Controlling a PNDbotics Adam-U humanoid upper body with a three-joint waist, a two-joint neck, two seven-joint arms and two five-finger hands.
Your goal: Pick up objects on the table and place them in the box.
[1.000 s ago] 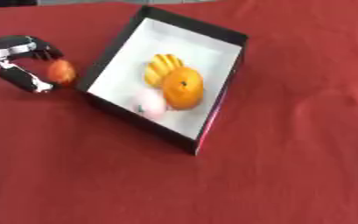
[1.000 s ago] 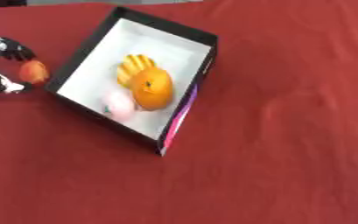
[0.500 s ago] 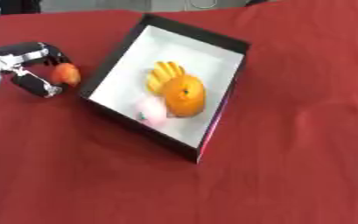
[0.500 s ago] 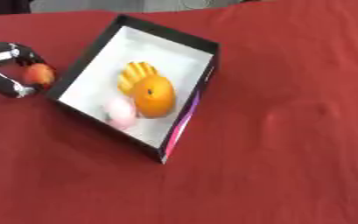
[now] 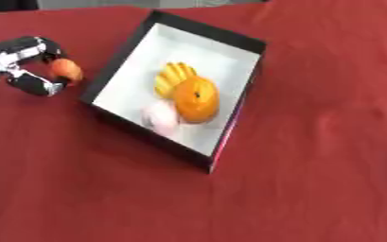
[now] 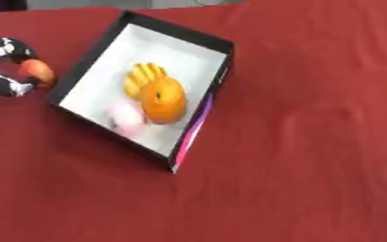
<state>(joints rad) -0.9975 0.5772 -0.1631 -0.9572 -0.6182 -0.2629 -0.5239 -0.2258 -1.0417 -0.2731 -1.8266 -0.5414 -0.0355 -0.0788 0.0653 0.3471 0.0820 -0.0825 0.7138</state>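
Light is even and fairly bright, with no harsh glare on the red worktop (image 5: 312,165). Both views are soft and blurred, edges smeared. The box (image 5: 248,90) casts a faint shadow along its near wall; its white floor looks slightly washed out.

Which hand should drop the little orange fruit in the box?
The left hand. Its fingers are already curled round the fruit, right beside the box, so it likely needs only a short move over the wall. The right hand is not in view.

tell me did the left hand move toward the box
No; the left hand with its small orange fruit keeps about the same gap to the box's left wall.
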